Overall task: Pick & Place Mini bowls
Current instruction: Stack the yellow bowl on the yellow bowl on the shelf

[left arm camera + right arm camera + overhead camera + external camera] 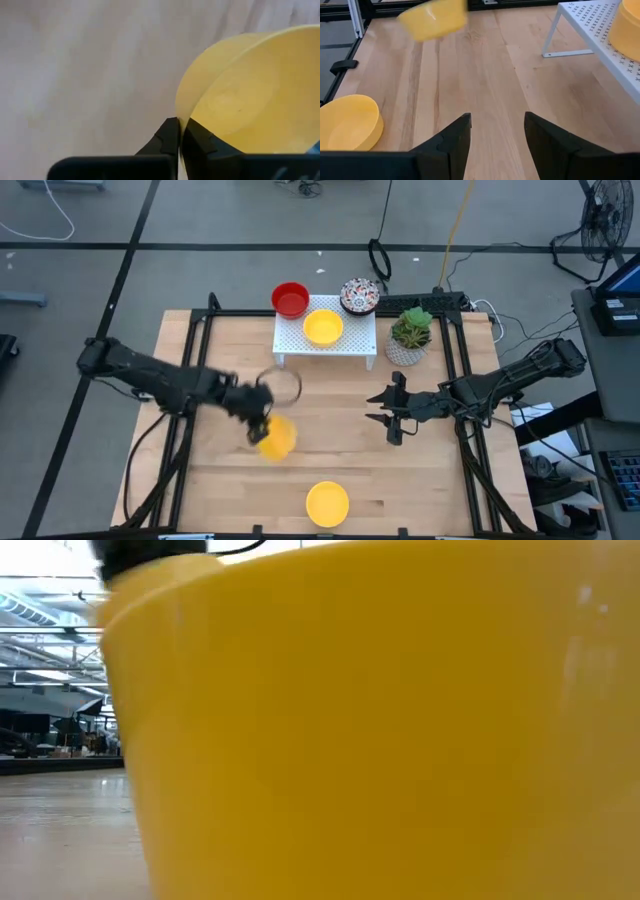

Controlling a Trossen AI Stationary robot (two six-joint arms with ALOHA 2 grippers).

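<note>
Yellow mini bowl [277, 437]: tilted above the table [200, 480], left of centre, rim pinched | left end effector [258, 427]: fingers closed on that rim | second yellow bowl [327, 503]: near front edge | right end effector [392, 420]: fingers spread, empty, right of centre

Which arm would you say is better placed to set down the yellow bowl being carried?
The left: its gripper is already shut on the rim of the yellow bowl. The right gripper hangs open and empty over the table, farther off.
</note>
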